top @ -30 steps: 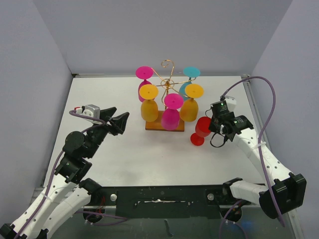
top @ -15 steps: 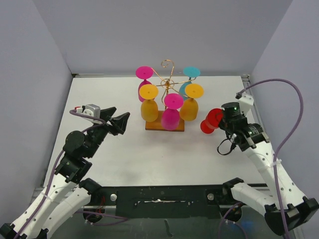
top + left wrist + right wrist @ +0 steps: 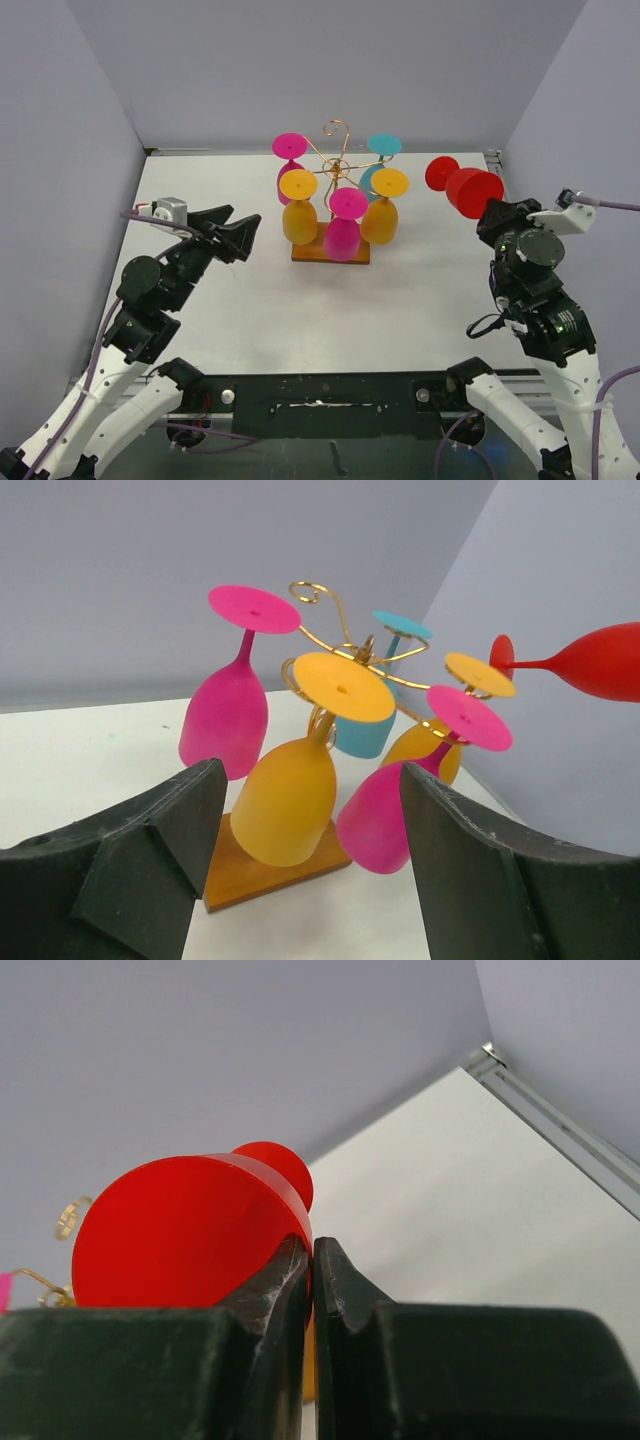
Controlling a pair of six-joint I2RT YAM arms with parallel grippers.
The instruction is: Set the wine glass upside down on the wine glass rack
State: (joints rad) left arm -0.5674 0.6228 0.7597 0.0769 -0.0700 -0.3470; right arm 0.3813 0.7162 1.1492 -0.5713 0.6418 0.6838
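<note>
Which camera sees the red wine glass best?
The top external view: the whole red wine glass shows, tipped sideways in the air right of the wine glass rack. The left wrist view shows foot and stem, bowl cut off. The right wrist view shows mostly its bowl, pinched by the right end effector.
</note>
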